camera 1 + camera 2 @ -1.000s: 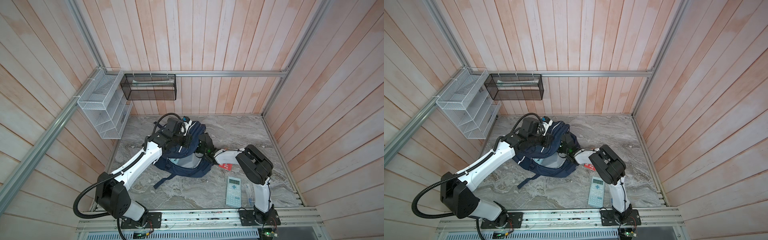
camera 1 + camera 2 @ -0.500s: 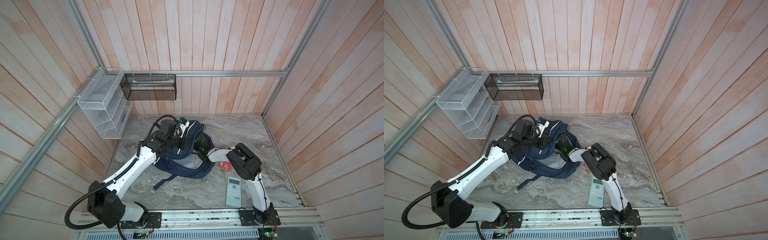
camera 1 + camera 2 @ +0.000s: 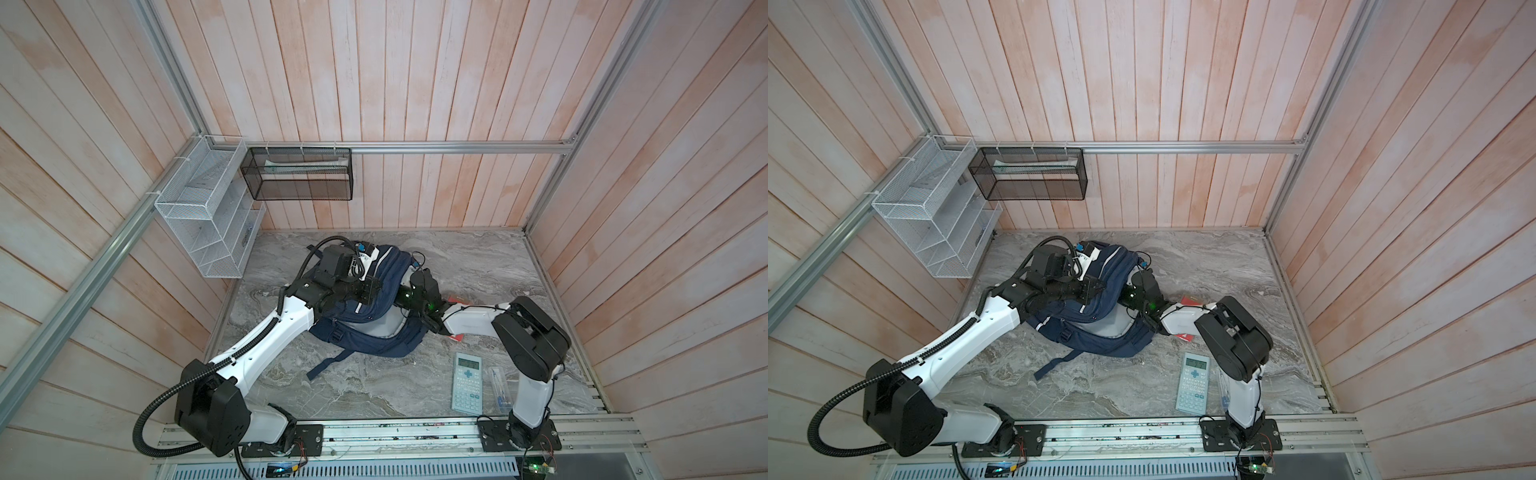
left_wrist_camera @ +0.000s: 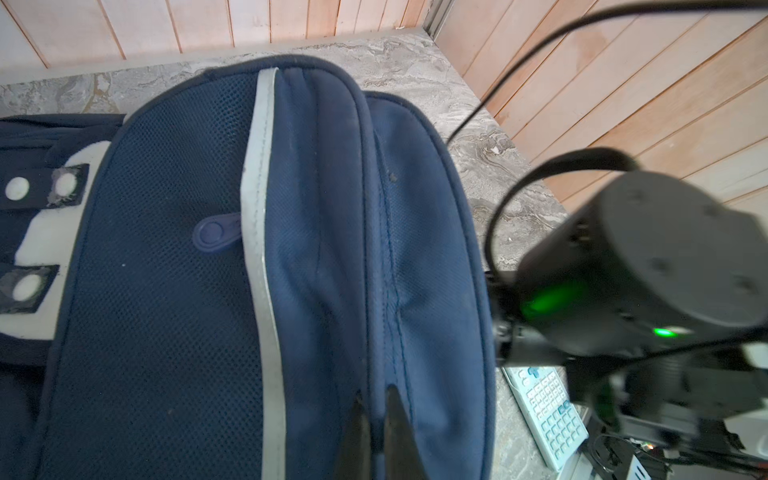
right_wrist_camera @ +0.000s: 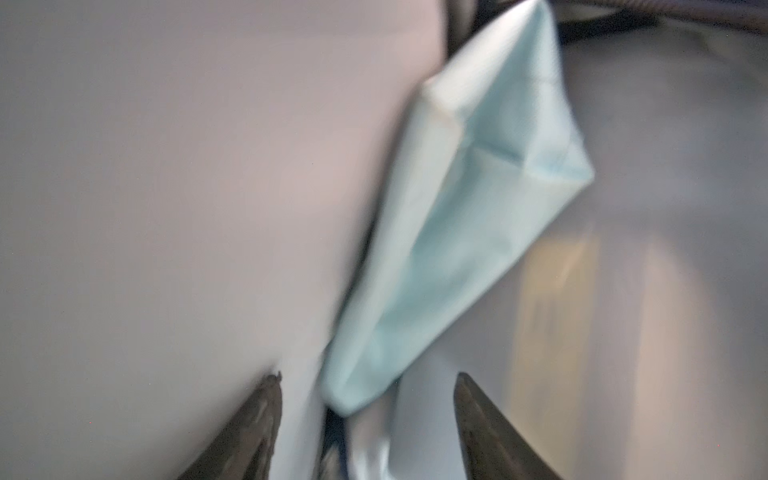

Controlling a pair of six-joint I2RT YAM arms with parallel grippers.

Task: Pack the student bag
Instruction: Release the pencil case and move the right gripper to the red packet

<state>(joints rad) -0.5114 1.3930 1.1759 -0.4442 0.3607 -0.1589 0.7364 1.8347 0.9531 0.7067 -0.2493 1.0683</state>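
A white wire rack (image 3: 199,232) is hung on the left wall, and a black mesh basket (image 3: 299,174) is fixed to the back wall just beside it. In both top views the student bag (image 3: 374,353) is seen lying on the grey marbled desk (image 3: 353,399), left of the middle. Its long axis is run roughly from the back wall toward the front rail, leaning a little. The end with the white flap (image 3: 371,258) is pointed at the back wall, and the opened mouth, lined in pale grey, is turned to the right. A dark strap (image 3: 328,368) is trailed toward the front.

The left gripper (image 4: 374,399) is laid across the bag's upper side, with its fingers pressed together on a fold of navy fabric. The right gripper (image 5: 365,386) is set inside the mouth with its fingers spread apart. A pale blue-green folded thing (image 5: 457,208), blurred, is seen ahead of them. A red thing (image 3: 456,298) is partly hidden under the right arm (image 3: 532,340). A pale blue calculator (image 3: 467,388) is laid nearer the front, apart from the bag.
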